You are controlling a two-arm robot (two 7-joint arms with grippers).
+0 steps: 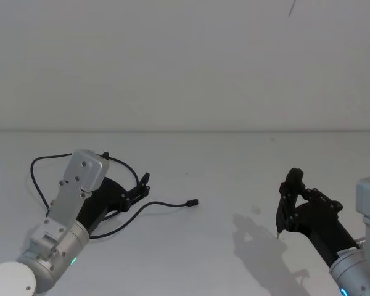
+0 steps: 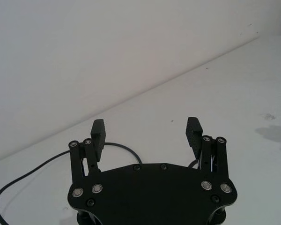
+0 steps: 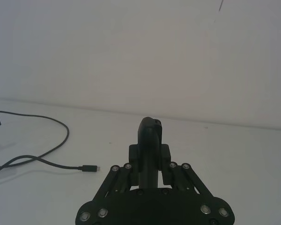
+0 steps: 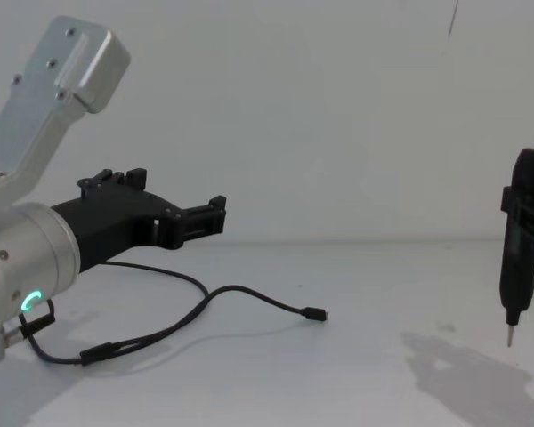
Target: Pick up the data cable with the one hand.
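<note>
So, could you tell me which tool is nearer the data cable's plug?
Left. The open left tool hovers above a loop of the data cable, left of its plug. The right tool, shut on a pin-tipped stick, stands far to the plug's right.

No text, brand, number or sign can be read. One small white label (image 1: 347,253) is fixed to the black body of the right end effector (image 1: 288,200), close to the silver wrist. Its print is too small to read.
</note>
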